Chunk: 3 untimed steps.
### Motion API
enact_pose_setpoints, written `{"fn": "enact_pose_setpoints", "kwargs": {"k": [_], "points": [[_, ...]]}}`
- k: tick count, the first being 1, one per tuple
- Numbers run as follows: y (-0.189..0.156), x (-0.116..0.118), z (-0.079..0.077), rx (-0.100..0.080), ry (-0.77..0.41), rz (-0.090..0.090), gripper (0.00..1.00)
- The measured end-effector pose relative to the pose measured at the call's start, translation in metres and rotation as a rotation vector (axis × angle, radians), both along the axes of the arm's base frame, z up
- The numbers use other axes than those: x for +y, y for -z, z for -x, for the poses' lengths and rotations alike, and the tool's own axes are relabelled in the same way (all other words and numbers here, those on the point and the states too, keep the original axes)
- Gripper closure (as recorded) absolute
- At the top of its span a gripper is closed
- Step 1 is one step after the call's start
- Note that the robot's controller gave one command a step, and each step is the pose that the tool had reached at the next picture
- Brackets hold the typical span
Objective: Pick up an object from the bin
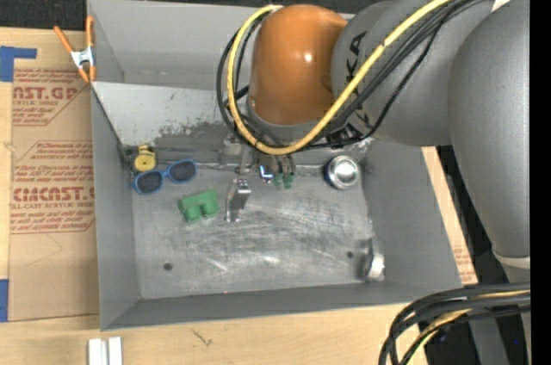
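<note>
Arm: the grey arm (448, 53) comes in from the right, its thick last link lying nearly level over the far right of the bin. Yellow and black cables (387, 53) run along it, and the wrist turns down over the bin's middle.
Bin: the grey metal bin (120, 269) has sloped walls and a scratched floor, with a few small things lying loose and well apart.
Orange cover: the rounded orange cover (293, 66) sits on the wrist, above the far middle of the floor.
Gripper: the gripper (234, 201) hangs below the cover and points straight down, its metal tip low over the floor a little left of centre.
Grip: I cannot tell how far open it is, and nothing is seen held in it.
Blue sunglasses (164, 176): these lie flat at the far left of the floor.
Green block (199, 206): it lies on the floor just left of the gripper tip, apart from it, and is the nearest thing to it.
Silver round thing (343, 172): this sits right of the gripper, at the arm's edge.
Grey piece (373, 262): it lies in the near right corner.
Yellow thing (143, 157): this small thing lies just beyond the sunglasses' left end.
</note>
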<state>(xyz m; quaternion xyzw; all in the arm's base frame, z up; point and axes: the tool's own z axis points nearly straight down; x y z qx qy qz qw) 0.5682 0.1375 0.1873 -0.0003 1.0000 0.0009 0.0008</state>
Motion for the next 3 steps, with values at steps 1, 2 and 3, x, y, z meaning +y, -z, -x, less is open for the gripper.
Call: {"fn": "enact_pose_setpoints", "kwargs": {"k": [1,2,3], "points": [[0.117,0.028,-0.009,-0.007,-0.016,-0.001,0.0],[0.112,0.029,-0.01,-0.009,-0.016,-0.005,1.0],[-0.021,0.037,-0.01,-0.009,0.019,-0.002,1.0]]}}
